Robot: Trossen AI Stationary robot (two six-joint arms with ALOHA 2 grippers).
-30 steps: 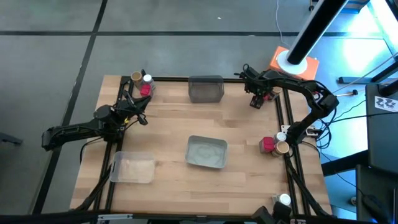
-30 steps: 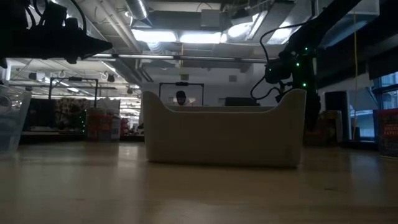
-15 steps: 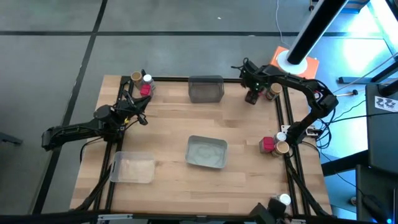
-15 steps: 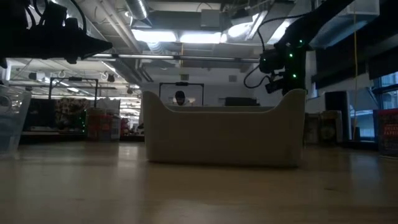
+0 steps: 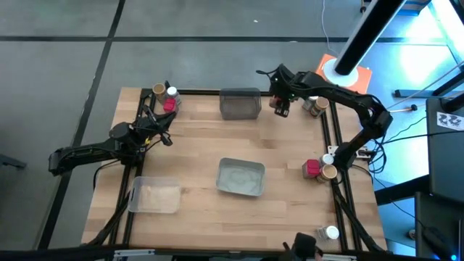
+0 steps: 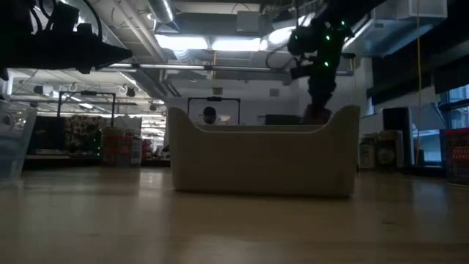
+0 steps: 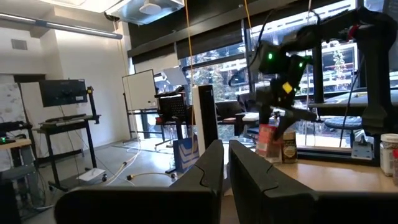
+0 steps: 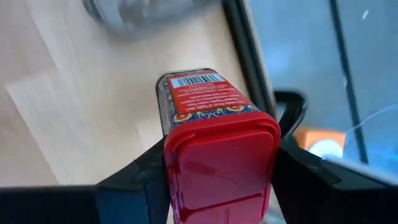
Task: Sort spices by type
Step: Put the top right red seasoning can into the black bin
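Note:
My right gripper is at the table's far edge, just right of the dark grey tray, shut on a red blocky jar. The low view shows this gripper above and behind the pale tray's rim. A tan-topped jar stands at the far right corner. Three jars stand at the far left corner, three more at the right edge, and a white-topped one near the near edge. My left gripper waits shut over the table's left side. My right gripper pinches the red jar between its two fingers, one on each side of the jar just below the red lid. The fingers come from above, pointing down. The jar hangs upright below them, its base toward the table, lifted clear.
A light grey tray sits at the table's middle and a clear tray toward the near left. Black frame rails run along the table's left and right edges. Bare wood lies between the trays.
My right gripper has travelled along the far edge toward the table's left, from the far right corner to beside the dark grey tray, carrying the red jar with it. The tan-topped jar that the arm had covered now shows at the far right corner.

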